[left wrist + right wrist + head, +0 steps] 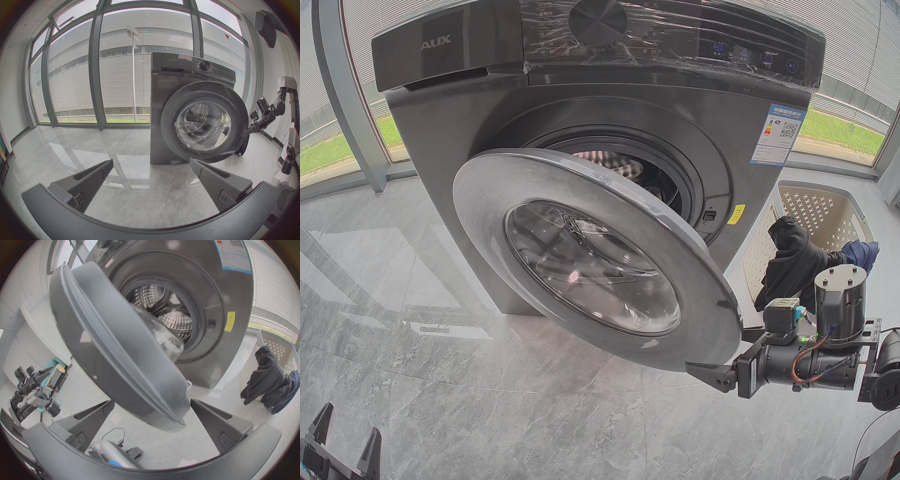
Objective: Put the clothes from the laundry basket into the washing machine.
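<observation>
The grey washing machine (456, 131) stands with its round door (594, 262) swung open, showing the steel drum (625, 169). To its right is the white laundry basket (825, 212); a black garment (794, 262) hangs over its rim and a blue garment (862, 253) lies beside that. My right gripper (703, 372) is open at the door's lower right edge. In the right wrist view the door rim (162, 415) sits between the spread fingers (218, 421). My left gripper (344, 431) is open and empty, low over the floor and well in front of the machine (175, 109).
Glossy grey tile floor (487, 387) spreads in front and to the left of the machine. Tall windows and a pillar (350, 106) stand behind it. The open door juts far out over the floor. The basket sits beside the machine, in front of the window wall.
</observation>
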Motion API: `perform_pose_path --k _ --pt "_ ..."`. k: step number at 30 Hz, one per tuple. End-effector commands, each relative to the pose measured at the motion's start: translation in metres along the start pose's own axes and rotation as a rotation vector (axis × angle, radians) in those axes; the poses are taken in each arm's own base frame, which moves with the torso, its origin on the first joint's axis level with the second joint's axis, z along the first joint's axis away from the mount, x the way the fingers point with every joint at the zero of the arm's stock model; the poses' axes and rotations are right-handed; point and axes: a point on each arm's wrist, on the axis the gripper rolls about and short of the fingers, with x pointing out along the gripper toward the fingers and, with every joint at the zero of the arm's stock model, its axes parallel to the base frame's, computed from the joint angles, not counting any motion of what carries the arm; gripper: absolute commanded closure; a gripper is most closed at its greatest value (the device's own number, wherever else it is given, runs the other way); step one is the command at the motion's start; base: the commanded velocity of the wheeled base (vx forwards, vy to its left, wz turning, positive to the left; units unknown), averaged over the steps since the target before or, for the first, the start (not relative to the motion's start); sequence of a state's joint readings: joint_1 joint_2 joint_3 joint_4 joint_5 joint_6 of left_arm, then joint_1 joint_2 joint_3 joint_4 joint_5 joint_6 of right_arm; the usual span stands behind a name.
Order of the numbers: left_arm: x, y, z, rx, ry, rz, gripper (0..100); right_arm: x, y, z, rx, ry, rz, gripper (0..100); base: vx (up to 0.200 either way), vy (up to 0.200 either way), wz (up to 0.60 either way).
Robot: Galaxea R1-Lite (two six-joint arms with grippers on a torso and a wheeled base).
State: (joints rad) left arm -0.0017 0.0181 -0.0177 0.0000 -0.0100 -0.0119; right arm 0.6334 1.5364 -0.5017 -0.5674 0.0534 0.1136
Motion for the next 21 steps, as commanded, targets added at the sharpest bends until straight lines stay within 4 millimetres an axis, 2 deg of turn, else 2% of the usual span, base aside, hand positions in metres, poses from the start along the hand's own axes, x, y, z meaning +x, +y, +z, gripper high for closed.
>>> perform_pose_path --k 1,6,8,10,14,19,21 --pt "0.0 0.0 -0.005 0.0 0.003 0.001 0 -0.014 0.001 -0.01 -0.002 0.011 0.005 0 0.0 0.0 0.0" --pt "0.0 0.0 -0.005 0.001 0.003 -0.001 0 -0.031 -0.006 -0.035 0.008 0.067 -0.025 0 0.0 0.0 0.0" --pt "0.0 0.0 -0.005 0.001 0.003 0.001 0 -0.037 -0.016 -0.056 0.036 0.149 -0.076 0 0.0 0.0 0.0" --pt "0.0 0.0 -0.005 0.001 0.003 -0.001 0 -0.037 -0.025 -0.062 0.06 0.18 -0.119 0 0.0 0.0 0.0" --pt "0.0 0.0 -0.005 0.001 0.003 -0.001 0 -0.026 -0.044 -0.058 0.089 0.192 -0.202 0 0.0 0.0 0.0" --pt "0.0 0.0 -0.005 0.001 0.003 -0.001 0 -0.005 -0.057 -0.034 0.096 0.147 -0.234 0 0.0 0.0 0.0" --pt "0.0 0.0 -0.005 0.001 0.003 -0.001 0 0.007 -0.06 -0.015 0.092 0.097 -0.232 0 0.0 0.0 0.0"
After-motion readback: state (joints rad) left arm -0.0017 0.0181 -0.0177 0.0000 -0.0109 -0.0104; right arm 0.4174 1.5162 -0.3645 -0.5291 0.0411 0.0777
